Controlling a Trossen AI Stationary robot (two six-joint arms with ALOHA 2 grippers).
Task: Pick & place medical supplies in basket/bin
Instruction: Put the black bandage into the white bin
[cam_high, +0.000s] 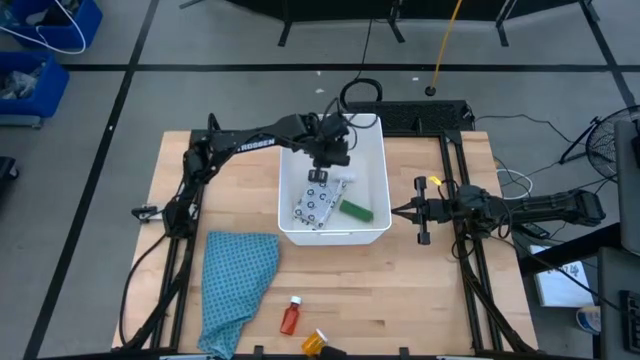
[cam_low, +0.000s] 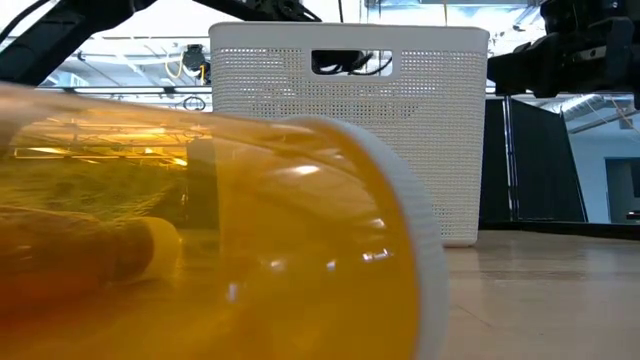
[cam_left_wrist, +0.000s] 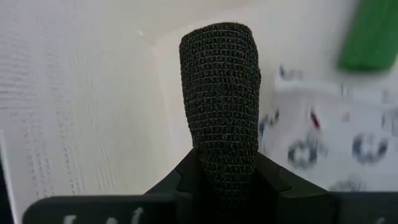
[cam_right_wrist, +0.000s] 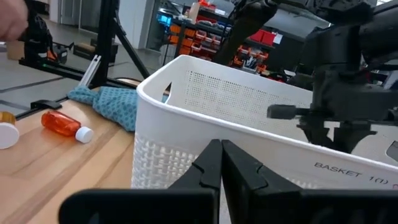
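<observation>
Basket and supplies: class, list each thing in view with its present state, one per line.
Basket: upright on table, partly filled.
Black block: gripped by left gripper, over the basket.
Green block: in basket.
Dotted packet: in basket.
Red bottle: lying on table.
Orange bottle: lying on table.
Right gripper: shut, empty, beside the basket.

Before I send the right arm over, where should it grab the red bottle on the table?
The red bottle lies on its side near the teal cloth, white cap toward the basket. Likely best: come straight down and close across the mid-body, fingers crosswise to its length, clear of the orange bottle.
</observation>
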